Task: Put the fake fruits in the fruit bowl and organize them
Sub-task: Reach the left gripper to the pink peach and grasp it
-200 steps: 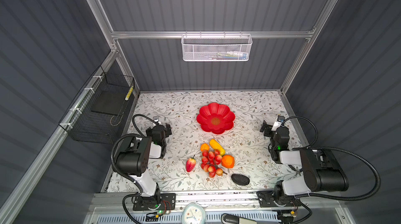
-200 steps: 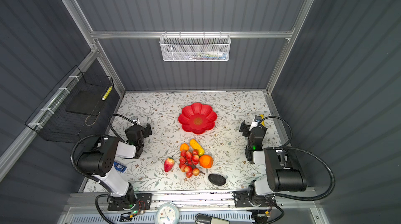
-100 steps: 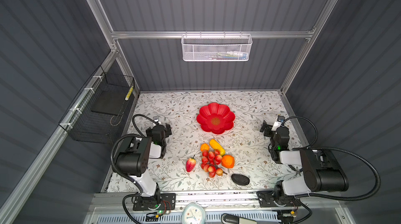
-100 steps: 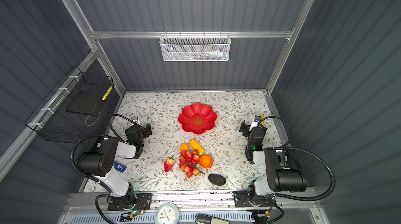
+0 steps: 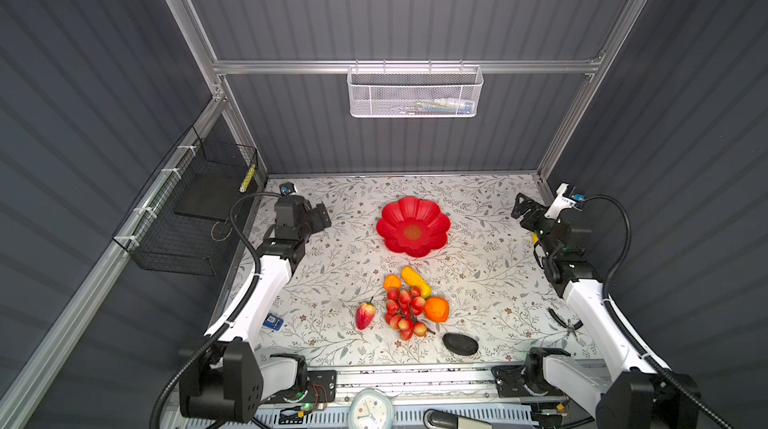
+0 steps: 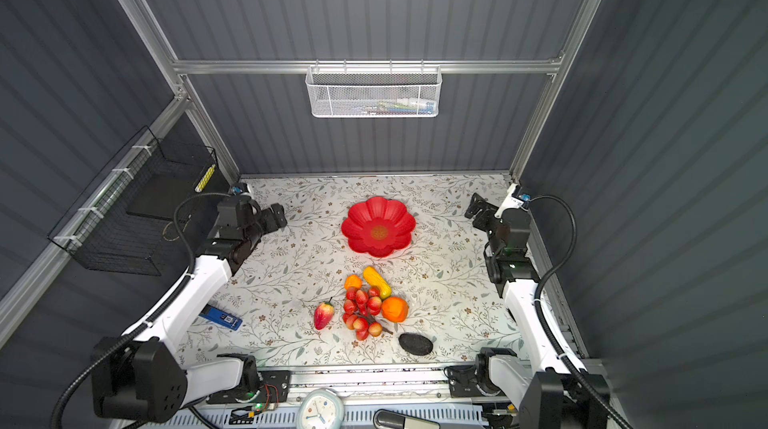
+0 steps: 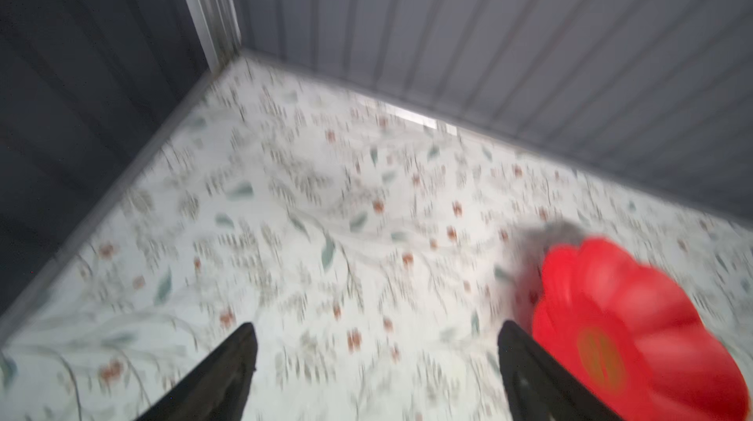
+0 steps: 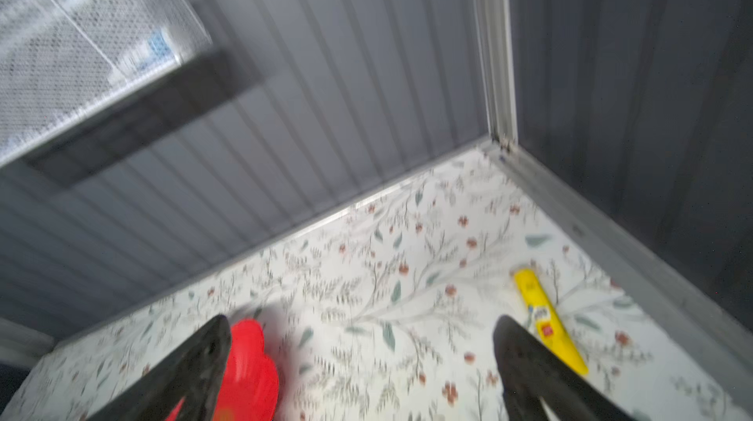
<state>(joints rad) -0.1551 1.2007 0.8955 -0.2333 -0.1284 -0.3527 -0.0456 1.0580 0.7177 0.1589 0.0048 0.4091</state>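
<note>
Left gripper (image 5: 319,217): seen above the worktop's (image 5: 332,273) left edge, toward the far-left corner; the jaws are spread wide and nothing is held.
Right gripper (image 5: 524,209): seen by the right edge, toward the far-right corner; the jaws are spread fully and nothing is held.
Fruit bowl (image 5: 392,223): found empty, midway between the left and right edges and nearer the far edge.
Bunch of red grapes (image 5: 403,310): laid toward the near edge, at the middle of the fruit cluster.
Larger orange (image 5: 436,309): set touching the grapes on the side of the right edge.
Yellow oblong (image 5: 414,280): laid at the cluster's bowl-side end, touching the grapes.
Strawberry shape (image 5: 365,314): laid just beside the grapes, toward the left edge.
Dark bumpy oval (image 5: 460,344): laid apart, nearest the near edge.
Smaller orange (image 5: 392,282): tucked against the yellow oblong.
Step in hand: judged to be the first reach, since no fruit is in the bowl.
Advised: a free-standing piece, the strawberry shape for the left gripper or the dark oval for the right, is best taken first, so that the touching fruits are not scattered.
Advised: the grapes are best gripped at the stem or across a few berries.
To be left: the yellow tube (image 8: 546,317) by the right edge.
</note>
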